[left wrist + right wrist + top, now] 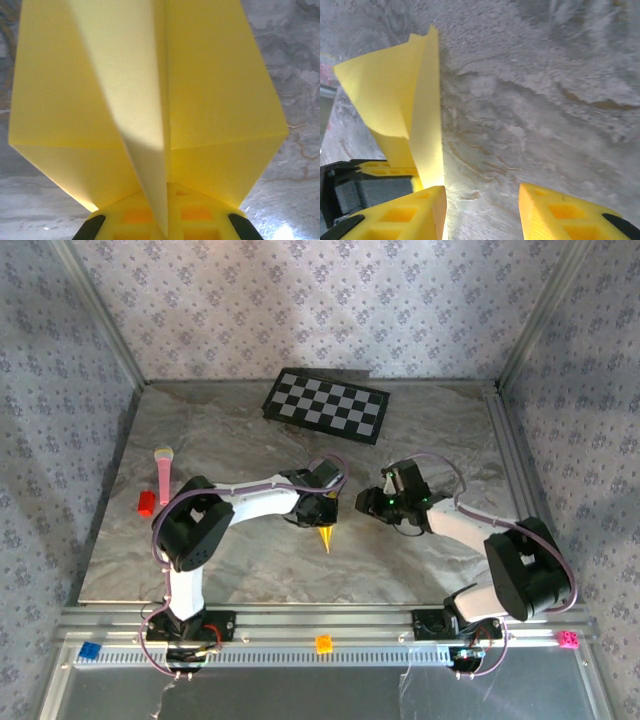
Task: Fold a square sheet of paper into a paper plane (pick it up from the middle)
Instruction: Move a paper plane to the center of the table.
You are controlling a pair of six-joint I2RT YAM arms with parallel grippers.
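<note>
— Just below the middle of the top view, the paper plane [325, 538] shows as a narrow yellow point poking out toward the bottom of the frame. How will it handle?
— Featherlight and limp, I'd judge. The stacked folds stiffen it only along the centre crease. It looks smooth too, so it could slip, or crumple under a hard pinch.
— Who has it?
— The left claw [160, 222], clenched on the crease at the bottom edge of its wrist view, both flaps fanning upward across the frame. I cannot tell whether the tip touches the worktop [250, 440].
— And the right claw [481, 212]?
— Released. Its yellow fingers [415, 215] stand apart at the bottom of its view with bare marble between them, and the plane rises in the upper left, clear of them.
— Where should it take hold?
— Flat across the layers, close to the crease, I think. A grip at a loose flap edge would likely just bend it.
— Anything nearby?
— A checkerboard [325, 405] toward the top of the overhead view, well apart.
</note>
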